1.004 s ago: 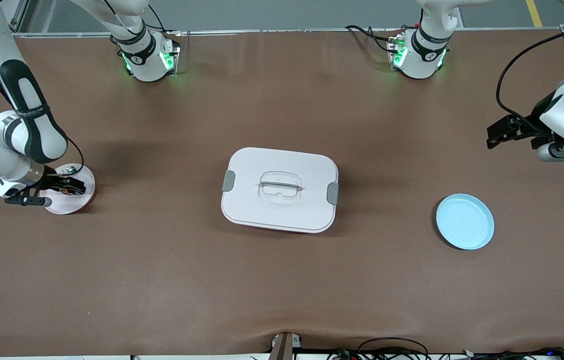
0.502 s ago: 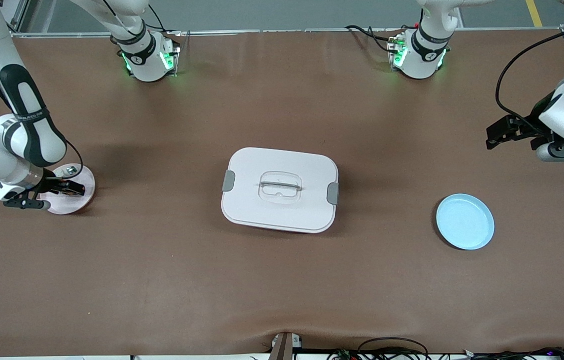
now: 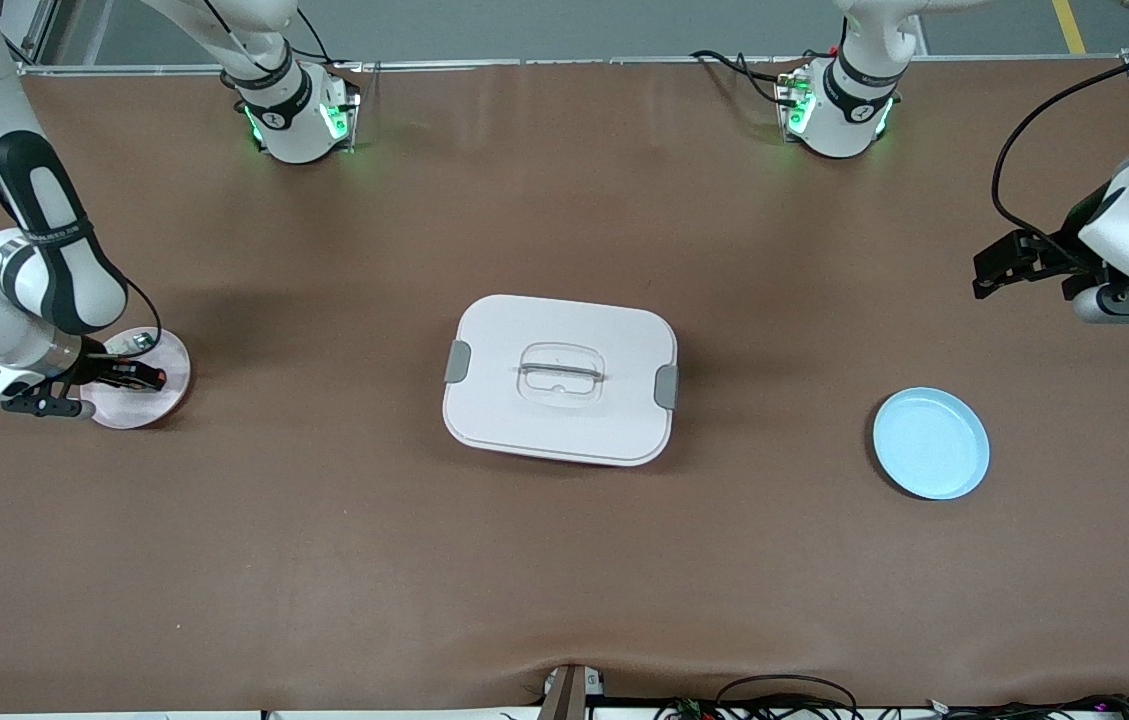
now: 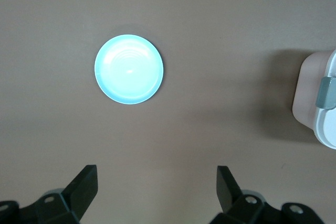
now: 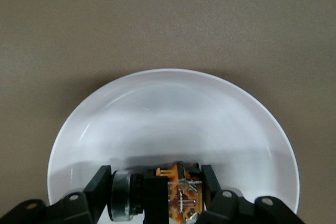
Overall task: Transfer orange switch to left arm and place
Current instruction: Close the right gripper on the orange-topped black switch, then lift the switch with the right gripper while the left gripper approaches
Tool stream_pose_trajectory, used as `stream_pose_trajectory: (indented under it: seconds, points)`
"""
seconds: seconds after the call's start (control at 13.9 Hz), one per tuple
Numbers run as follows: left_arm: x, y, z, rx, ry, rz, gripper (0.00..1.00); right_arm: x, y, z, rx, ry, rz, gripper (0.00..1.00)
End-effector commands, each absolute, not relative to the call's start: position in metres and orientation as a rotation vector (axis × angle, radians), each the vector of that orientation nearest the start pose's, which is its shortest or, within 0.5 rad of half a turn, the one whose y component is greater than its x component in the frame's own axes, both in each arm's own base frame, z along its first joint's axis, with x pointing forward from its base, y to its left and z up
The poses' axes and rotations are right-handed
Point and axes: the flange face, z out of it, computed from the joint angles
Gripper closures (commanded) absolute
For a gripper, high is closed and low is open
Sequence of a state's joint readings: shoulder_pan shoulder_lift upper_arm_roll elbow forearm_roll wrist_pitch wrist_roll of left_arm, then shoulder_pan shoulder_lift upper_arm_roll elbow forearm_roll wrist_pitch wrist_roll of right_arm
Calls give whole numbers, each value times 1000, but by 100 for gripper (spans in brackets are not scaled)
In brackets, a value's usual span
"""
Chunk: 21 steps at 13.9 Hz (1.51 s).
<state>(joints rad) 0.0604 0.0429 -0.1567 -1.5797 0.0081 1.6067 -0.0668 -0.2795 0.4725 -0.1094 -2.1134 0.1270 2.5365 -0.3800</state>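
Observation:
The orange switch (image 5: 176, 195), with a black body and orange bits, lies on its side in the pink plate (image 3: 171, 358) at the right arm's end of the table. My right gripper (image 3: 139, 377) is down in that plate (image 5: 173, 114), and the right gripper (image 5: 156, 179) is closing on the switch, one finger at each end. The white box (image 3: 560, 330) with grey latches sits mid-table. My left gripper (image 3: 986, 270) hangs open over bare table at the left arm's end, and between the left gripper's (image 4: 156, 179) fingers there is nothing. The box's corner (image 4: 317, 98) shows there too.
A light blue plate (image 3: 930, 443) lies between the box and the left arm's end, nearer the front camera than the left gripper; it also shows as the blue plate (image 4: 128, 69). A small silvery part (image 3: 137, 343) rests on the pink plate beside the right gripper.
The right gripper's fingers have begun to close on the orange switch, and its wrist has shifted slightly over the pink plate. The left arm has not moved.

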Motion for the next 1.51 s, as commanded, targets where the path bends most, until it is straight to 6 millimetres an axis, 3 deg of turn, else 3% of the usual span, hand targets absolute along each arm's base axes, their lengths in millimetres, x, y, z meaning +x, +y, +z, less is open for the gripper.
stream_pose_trajectory:
  seconds: [0.0,0.07,0.29,0.5,0.72,1.0,1.22,1.29,1.43]
  points:
    - [568,-54,601,-3130,56,15,0,532,-223,182,-3086,173,55,79]
    - [568,-54,600,-3130,56,17,0,532,-222,182,-3085,175,60,100]
    - [568,-54,600,-3130,56,17,0,540,-213,194,-3008,236,141,100]
    - [568,-54,600,-3130,56,17,0,566,-205,242,-2899,318,334,100]
    - [568,-55,600,-3131,54,12,0,590,-171,293,-2862,443,446,100]
    - [567,-63,604,-3154,48,4,0,608,-107,346,-2842,616,524,100]
    - [565,-80,610,-3210,72,-6,0,621,-57,381,-2712,786,600,100]
    - [563,-92,612,-3231,99,-6,0,625,-36,395,-2697,852,616,100]
    - [560,-109,615,-3274,131,-3,0,635,30,434,-2703,1002,624,100]
